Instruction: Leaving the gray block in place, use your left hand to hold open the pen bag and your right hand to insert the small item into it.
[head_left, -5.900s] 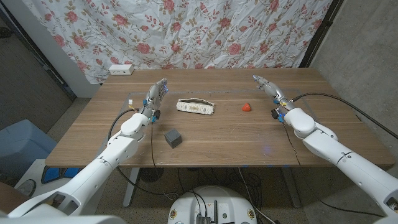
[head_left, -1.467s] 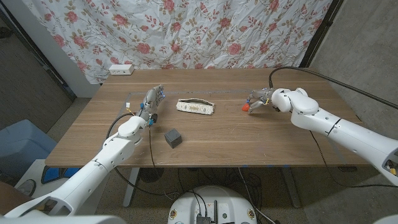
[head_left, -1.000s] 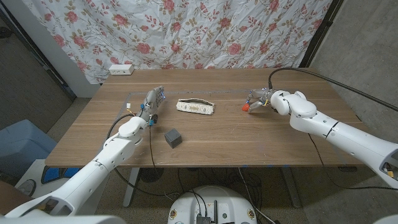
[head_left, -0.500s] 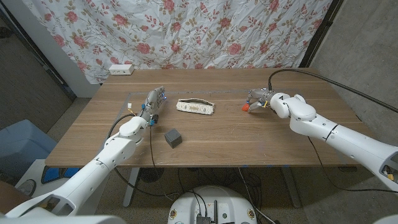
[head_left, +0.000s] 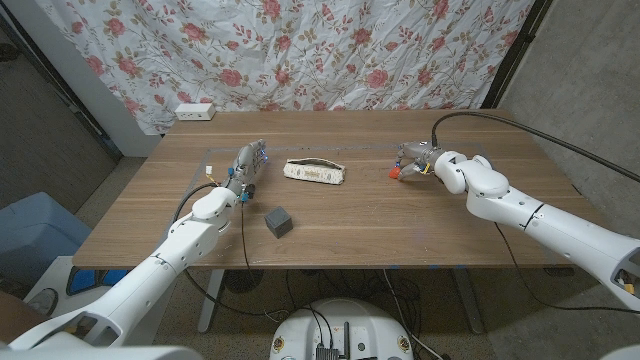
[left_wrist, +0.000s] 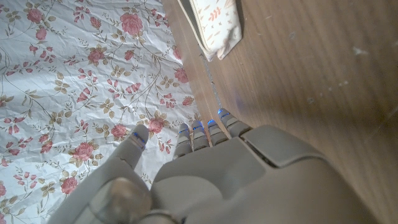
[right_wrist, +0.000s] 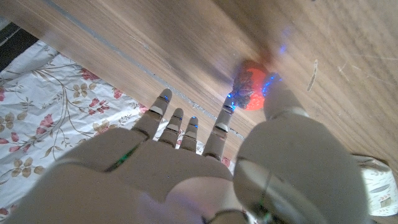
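- Gray block (head_left: 278, 222) sits nearest us, just off the left arm, and it's meant to be left alone, so any left arm move toward the bag should swing around it rather than over it.
- Our left hand (head_left: 247, 163) stands on its edge beside the bag, well clear of it, fingers (left_wrist: 200, 134) straight and close together with nothing in them. Nothing to do there yet. We'd keep it parked until the item is actually lifted.
- Bag (head_left: 315, 171) lies mid-table between the two hands, looking open along its top from the head view. One end of it shows in the left wrist view too.
- Right hand (head_left: 413, 163) is at the red item (head_left: 396, 171). In the right wrist view the thumb (right_wrist: 281, 99) touches one side of the item and a fingertip (right_wrist: 226, 112) reaches the other, with the remaining fingers spread out past it. Looks like a pinch forming. We can't tell if it's tight enough to lift.
- For this step we'd say: squeeze thumb and finger squarely on the item's middle before lifting. It's small and rounded, so it could squirt out sideways.
- Versus about six seconds back: the right arm has come down to the item. The left hand has barely moved; block, bag and item sit where they were.
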